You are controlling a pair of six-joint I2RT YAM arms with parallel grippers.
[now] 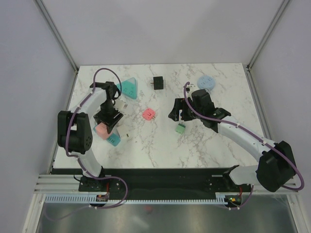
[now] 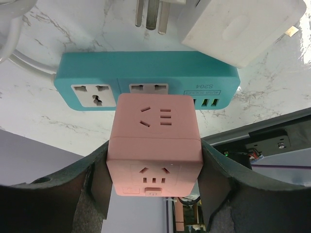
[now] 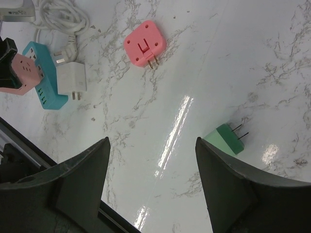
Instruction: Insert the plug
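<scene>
- The left gripper [image 2: 154,162] is clamped on a pink cube socket [image 2: 154,121], one finger pressed against each side of it.
- In the left wrist view, the cube's upper and near faces each show socket openings.
- Just past the cube, a teal power strip [image 2: 146,80] lies flat on the marble table [image 2: 58,121]. The cube's far edge overlaps the strip's near side, and I cannot tell whether the two touch.
- A white adapter [image 2: 243,26] lies against the strip's far right corner. A three-pin plug [image 2: 150,14] on a white cable [image 2: 14,51] lies just behind the strip.
- The right gripper [image 3: 151,145] hangs over bare table with its fingers spread wide and nothing between them.
- A green plug [image 3: 226,138] with two pins lies on the table just beyond the right-hand finger, untouched.
- A pink square plug [image 3: 144,43] rests flat, pins sideways, near the middle of the table, well apart from both grippers.
- From above, a black cube [image 1: 158,83], a teal triangular block [image 1: 129,88] and a blue round block [image 1: 206,82] sit along the far part of the table.
</scene>
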